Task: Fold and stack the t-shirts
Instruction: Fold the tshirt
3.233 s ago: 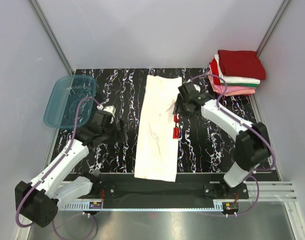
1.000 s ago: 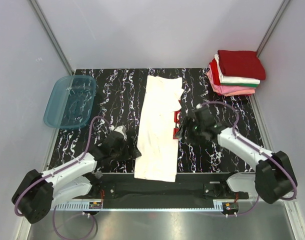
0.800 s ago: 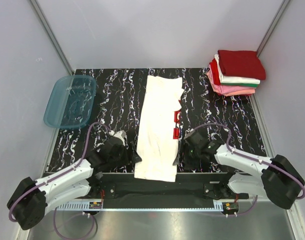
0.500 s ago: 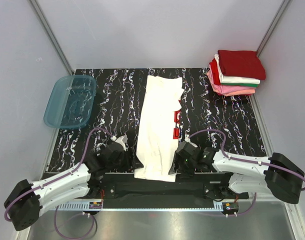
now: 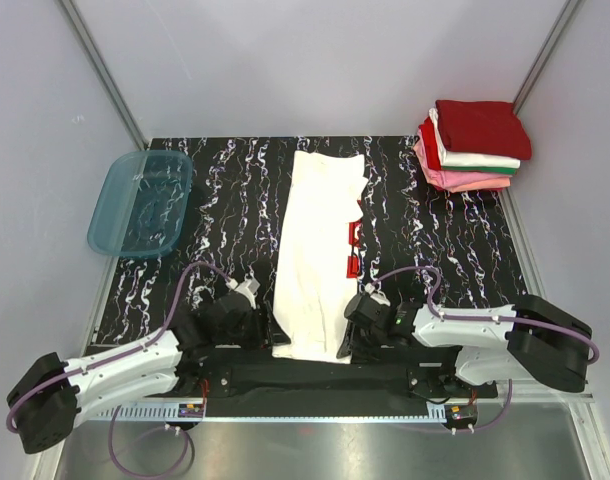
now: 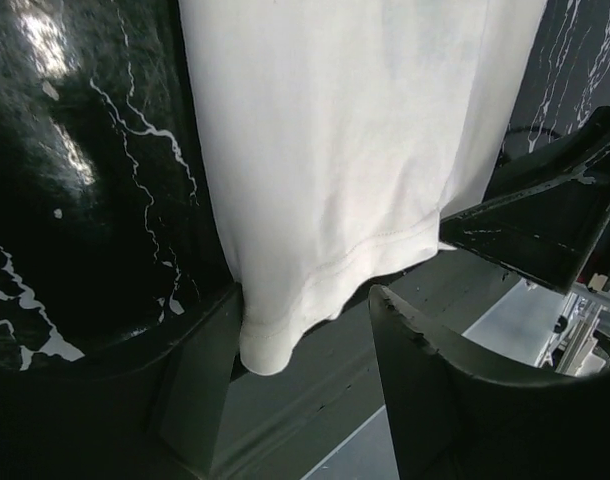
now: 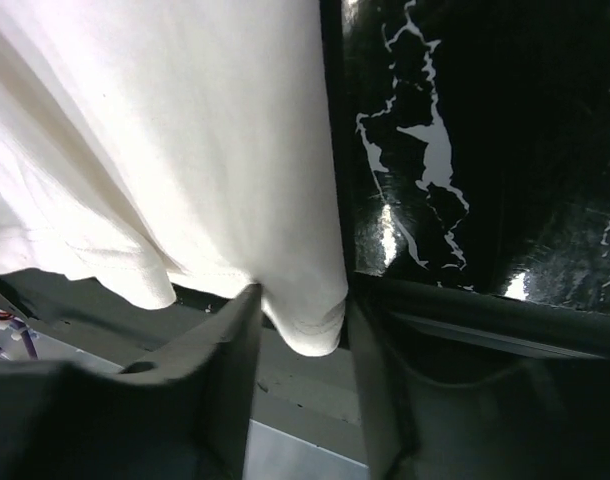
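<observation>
A white t-shirt point(image 5: 320, 250) lies folded into a long strip down the middle of the black marbled table point(image 5: 435, 240), with bits of red print point(image 5: 352, 265) poking out at its right edge. Both grippers sit at its near hem. My left gripper point(image 5: 270, 327) point(image 6: 305, 300) is open, and the shirt's point(image 6: 335, 150) near-left corner hangs between its fingers. My right gripper point(image 5: 350, 335) point(image 7: 303, 300) is open with the shirt's point(image 7: 165, 130) near-right corner between its fingers. Folded t-shirts, dark red, white and pink, are stacked point(image 5: 475, 145) at the far right.
A translucent teal plastic tub point(image 5: 140, 200) stands at the far left of the table. The shirt's hem hangs over the table's near edge point(image 6: 315, 400), above the arm mounting rail point(image 5: 315, 378). Grey walls close in the sides and the back.
Both arms drew back from the shirt's middle to its near hem corners. Both sets of jaws have narrowed, each now around a corner.
</observation>
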